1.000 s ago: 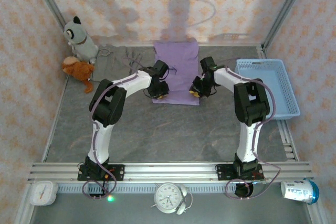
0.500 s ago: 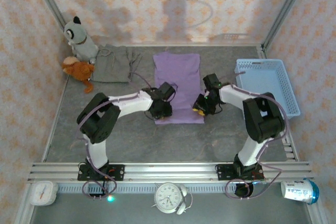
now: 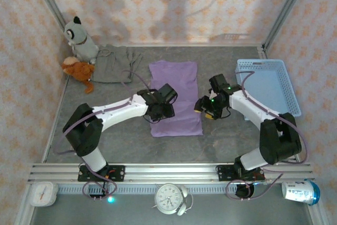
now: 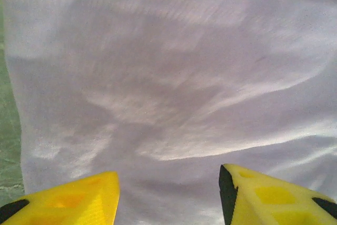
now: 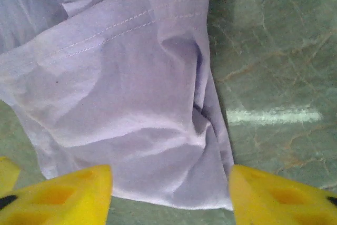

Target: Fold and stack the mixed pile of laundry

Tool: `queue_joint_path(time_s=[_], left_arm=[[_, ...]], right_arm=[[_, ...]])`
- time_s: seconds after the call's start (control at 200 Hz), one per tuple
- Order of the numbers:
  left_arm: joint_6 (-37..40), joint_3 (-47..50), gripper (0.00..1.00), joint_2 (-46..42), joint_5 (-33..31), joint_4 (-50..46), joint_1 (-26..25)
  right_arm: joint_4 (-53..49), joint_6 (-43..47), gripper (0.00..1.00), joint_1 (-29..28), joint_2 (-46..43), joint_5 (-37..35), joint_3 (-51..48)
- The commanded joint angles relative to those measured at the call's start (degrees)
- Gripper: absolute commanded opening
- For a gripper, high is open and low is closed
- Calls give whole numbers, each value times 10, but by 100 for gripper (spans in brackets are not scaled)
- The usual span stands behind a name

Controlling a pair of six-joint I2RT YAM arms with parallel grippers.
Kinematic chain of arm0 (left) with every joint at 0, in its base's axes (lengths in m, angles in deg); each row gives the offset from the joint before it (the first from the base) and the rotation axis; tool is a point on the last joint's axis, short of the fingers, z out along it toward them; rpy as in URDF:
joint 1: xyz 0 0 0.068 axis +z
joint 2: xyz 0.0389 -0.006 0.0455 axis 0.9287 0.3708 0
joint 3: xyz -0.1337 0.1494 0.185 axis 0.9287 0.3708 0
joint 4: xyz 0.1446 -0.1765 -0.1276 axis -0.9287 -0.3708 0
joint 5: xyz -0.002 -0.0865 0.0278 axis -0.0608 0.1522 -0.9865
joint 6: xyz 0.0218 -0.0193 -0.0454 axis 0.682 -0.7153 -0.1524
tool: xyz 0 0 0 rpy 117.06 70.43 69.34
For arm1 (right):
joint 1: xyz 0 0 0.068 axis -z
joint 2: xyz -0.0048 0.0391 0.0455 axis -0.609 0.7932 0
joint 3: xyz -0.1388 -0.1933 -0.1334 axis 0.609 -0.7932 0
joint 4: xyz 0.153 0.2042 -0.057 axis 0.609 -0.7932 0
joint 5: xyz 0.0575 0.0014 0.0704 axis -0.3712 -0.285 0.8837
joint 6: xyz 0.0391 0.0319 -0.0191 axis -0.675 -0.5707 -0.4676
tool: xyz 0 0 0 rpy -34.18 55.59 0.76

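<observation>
The left gripper (image 3: 159,113) is seen released, jaws parted just above the lavender garment (image 3: 176,85), which is spread flat on the surface (image 3: 131,146) between both grippers. The right gripper (image 3: 204,108) is likewise released, over the garment's right edge. The taupe garment (image 3: 112,64) is laid well beyond the left gripper.

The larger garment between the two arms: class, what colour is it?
The larger garment is plain lavender-purple, shown best in the top external view.
</observation>
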Motion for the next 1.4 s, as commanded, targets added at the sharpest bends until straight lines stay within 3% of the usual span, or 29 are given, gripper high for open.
queue_joint_path(time_s=[0.0, 0.15, 0.34, 0.53, 0.751, 0.841, 0.986, 1.111, 1.246, 1.391], left_arm=[[-42, 23, 56, -41, -26, -44, 2], [-151, 134, 52, -108, -12, 15, -1], [-203, 202, 47, -154, -23, 32, -10], [-212, 217, 39, -123, -11, 75, -23], [-211, 214, 27, -53, -4, 109, -40], [-213, 218, 24, -34, -4, 120, -41], [-202, 201, 26, -22, -3, 100, -41], [-166, 167, 39, -44, -31, 13, -45], [-152, 171, 41, -95, -58, -48, -45], [-178, 215, 41, -125, -46, -13, -46]], right_arm=[[-52, -2, 69, -3, -35, -9, -25], [-40, -38, 71, -14, -67, -9, -74], [7, -76, 62, -43, -58, -3, -114], [54, -105, 52, -58, -34, 1, -124], [85, -112, 49, -80, 20, -3, -130], [98, -115, 40, -82, 37, -11, -130], [95, -106, 20, -82, 50, -20, -110], [81, -96, 10, -82, 49, -33, -97], [84, -98, 5, -83, 47, -33, -98], [93, -106, 3, -84, 44, -30, -103]])
